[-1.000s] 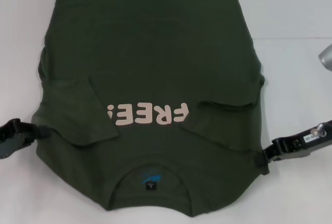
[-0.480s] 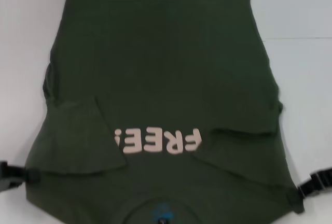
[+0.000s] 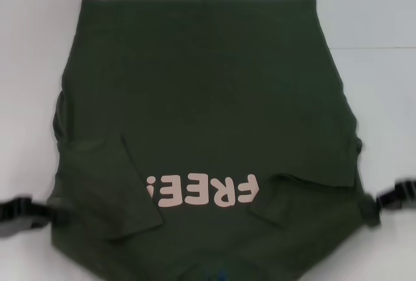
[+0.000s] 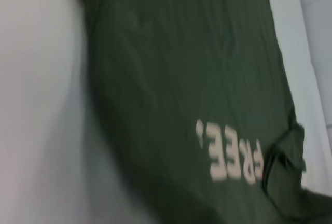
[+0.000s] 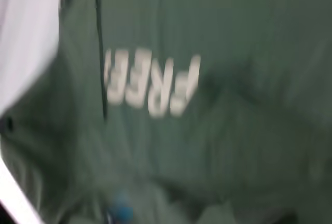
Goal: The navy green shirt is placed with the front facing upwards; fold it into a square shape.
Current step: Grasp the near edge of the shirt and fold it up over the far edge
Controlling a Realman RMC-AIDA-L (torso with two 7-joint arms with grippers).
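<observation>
One navy green shirt (image 3: 201,99), two hands gripping its sides

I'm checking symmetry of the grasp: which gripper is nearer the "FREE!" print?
Left, slightly. The right gripper sits at the shirt's right edge, just below the print's level; the left gripper sits at the opposite edge, with a folded sleeve in between.

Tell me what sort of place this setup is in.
Probably a lab or test bench for cloth folding, not a home. A plain white table holds only the navy green shirt, its sleeves folded in. The left gripper and right gripper sit at the shirt's shoulder edges.
</observation>
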